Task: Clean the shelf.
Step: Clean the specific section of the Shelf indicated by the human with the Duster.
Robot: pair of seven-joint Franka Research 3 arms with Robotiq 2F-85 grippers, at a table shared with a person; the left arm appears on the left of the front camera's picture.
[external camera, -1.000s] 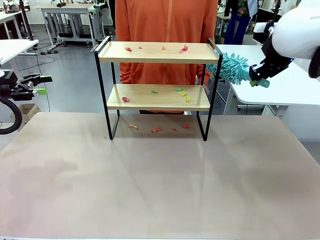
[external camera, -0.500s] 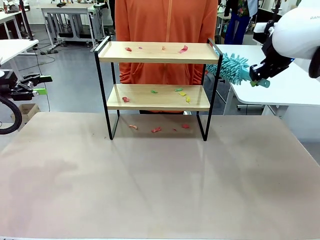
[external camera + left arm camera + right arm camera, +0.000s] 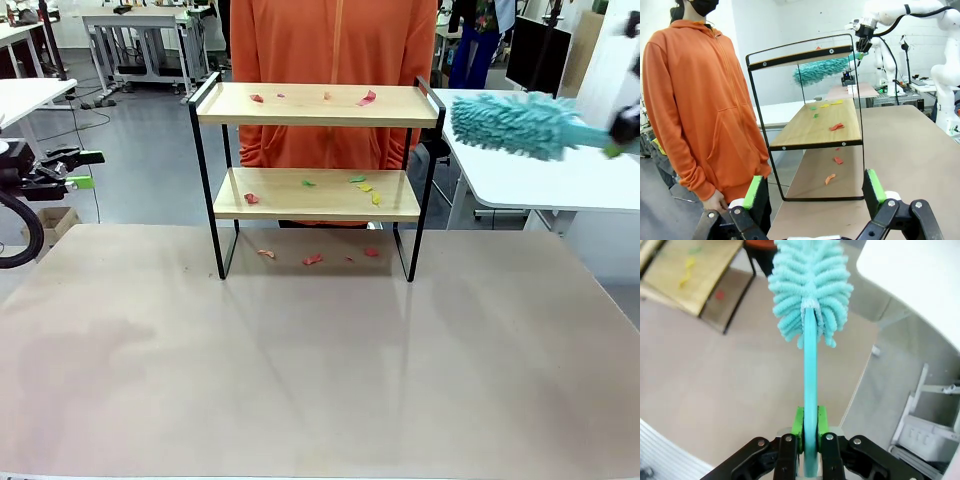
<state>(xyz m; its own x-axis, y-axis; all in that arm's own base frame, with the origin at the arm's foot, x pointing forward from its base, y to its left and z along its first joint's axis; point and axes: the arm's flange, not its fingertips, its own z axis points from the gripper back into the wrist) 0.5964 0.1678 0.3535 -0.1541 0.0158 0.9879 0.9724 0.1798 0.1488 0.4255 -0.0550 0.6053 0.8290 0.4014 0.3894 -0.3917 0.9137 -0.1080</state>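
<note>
table [image 3: 300, 380] beige — scraps [image 3: 313, 259] under shelf [image 3: 300, 105] | left gripper [image 3: 813, 190] apart | right gripper [image 3: 810, 422] clamps duster [image 3: 810, 285]

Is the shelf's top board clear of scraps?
No, several reddish scraps lie scattered on the top board of the shelf.

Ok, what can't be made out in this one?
- Front view: the right gripper is blurred and cut by the right edge, so its hold on the duster is unreadable there.
- Left wrist view: on the shelf, the top board hides its own upper face and part of the duster; contact between them unclear.
- Right wrist view: shelf cut off at the top-left corner.
- Scraps: too small to identify.
</note>
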